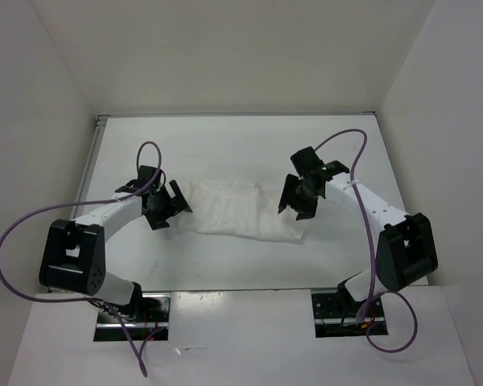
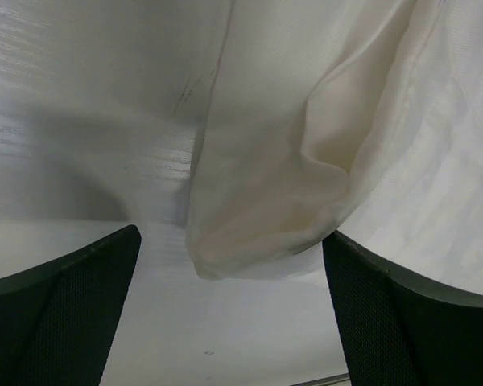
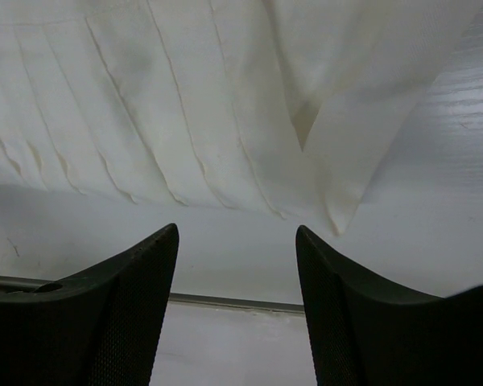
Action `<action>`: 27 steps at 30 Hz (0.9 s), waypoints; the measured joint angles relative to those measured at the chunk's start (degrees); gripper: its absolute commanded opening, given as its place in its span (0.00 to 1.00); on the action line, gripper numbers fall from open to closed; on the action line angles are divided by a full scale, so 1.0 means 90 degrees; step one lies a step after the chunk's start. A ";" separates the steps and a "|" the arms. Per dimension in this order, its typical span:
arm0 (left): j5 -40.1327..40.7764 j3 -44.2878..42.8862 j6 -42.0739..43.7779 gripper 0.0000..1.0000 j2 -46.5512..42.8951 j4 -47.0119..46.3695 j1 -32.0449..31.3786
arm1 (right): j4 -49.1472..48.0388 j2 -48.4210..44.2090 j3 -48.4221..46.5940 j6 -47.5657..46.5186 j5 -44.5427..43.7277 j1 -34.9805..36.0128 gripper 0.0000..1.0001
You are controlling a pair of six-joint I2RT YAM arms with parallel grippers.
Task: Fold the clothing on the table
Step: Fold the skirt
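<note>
The clothing lies flat on the table, stretched between the two arms. One end sits just ahead of the left gripper and the other just ahead of the right gripper.

The left gripper stands wide open, the right one partly open, and both hold nothing. In the left wrist view, a rounded fold of cloth reaches toward the gap between the fingers, but it does not look pinched. In the right wrist view, straight pleats run away from the jaws. A pointed corner lies just beyond the right-hand finger.

The fabric looks thin, light and limp. It will probably sag and slide on the smooth surface, and the pleats may spread when it is lifted.

The best holds seem to be the doubled end in front of the left jaws and the corner in front of the right jaws. Each finger should come low against the table so that it catches every layer.

No container appears in any view.
</note>
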State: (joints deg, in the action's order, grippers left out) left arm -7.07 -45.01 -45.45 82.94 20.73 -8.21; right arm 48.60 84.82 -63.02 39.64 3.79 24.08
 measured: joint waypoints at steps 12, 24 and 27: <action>-0.0080 0.0073 -0.0163 0.62 0.0491 -0.0379 -0.0100 | -0.0005 -0.0627 -0.0002 0.0236 0.0289 0.0000 0.66; -0.0682 0.0041 -0.0199 0.00 0.0998 -0.0933 -0.0226 | -0.0255 -0.0746 -0.0002 0.0527 0.0867 0.0087 0.66; -0.0877 -0.0029 -0.0214 0.00 0.1115 -0.1003 -0.0231 | -0.0406 -0.0733 -0.0002 0.0583 0.1052 0.0223 0.66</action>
State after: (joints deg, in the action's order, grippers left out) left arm -14.96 -45.28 -47.37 92.97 11.70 -10.28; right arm 44.95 78.22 -63.05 44.88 13.26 26.09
